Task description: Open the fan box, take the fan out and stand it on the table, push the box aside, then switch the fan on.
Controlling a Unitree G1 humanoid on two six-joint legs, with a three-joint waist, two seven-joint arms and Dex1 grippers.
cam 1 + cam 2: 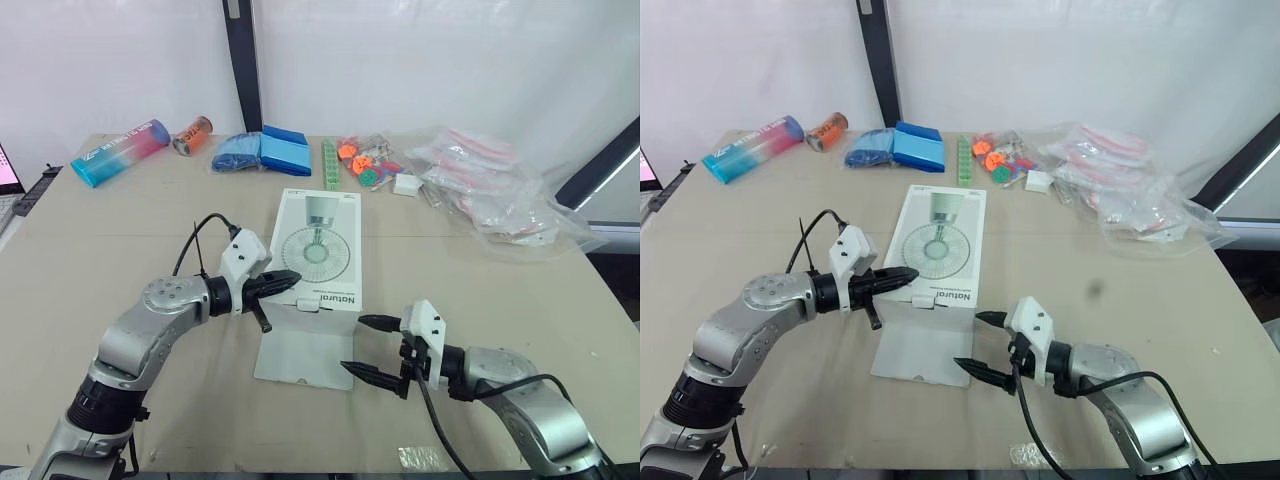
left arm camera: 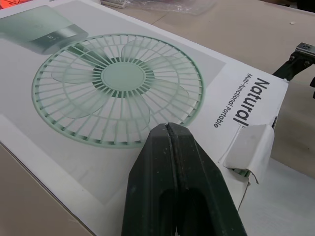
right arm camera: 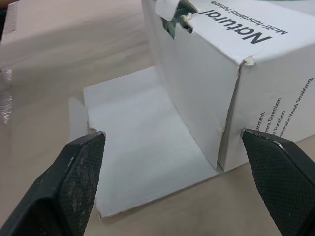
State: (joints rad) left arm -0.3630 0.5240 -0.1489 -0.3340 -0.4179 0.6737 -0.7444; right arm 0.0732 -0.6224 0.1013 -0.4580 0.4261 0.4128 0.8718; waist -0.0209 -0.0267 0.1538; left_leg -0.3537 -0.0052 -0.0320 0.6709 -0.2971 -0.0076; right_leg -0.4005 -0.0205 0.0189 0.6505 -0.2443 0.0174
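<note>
The white fan box [image 1: 318, 245] lies flat mid-table, a green fan printed on its top. Its near end flap [image 1: 300, 355] is folded down flat on the table, and a small torn tab [image 2: 250, 147] sticks up at that end. My left gripper [image 1: 290, 279] is shut with nothing in it, its tips over the box's near left top edge. My right gripper [image 1: 366, 348] is open, just right of the flap, low near the table. In the right wrist view the box's near end [image 3: 197, 83] and the flap [image 3: 142, 162] lie between its fingers [image 3: 78, 167].
Along the table's far edge lie a pink-blue bottle [image 1: 120, 152], a can [image 1: 192, 135], blue cloth and packs [image 1: 262, 152], green and orange toy pieces [image 1: 355, 165] and clear plastic bags [image 1: 500, 195]. A laptop edge [image 1: 8, 175] shows at far left.
</note>
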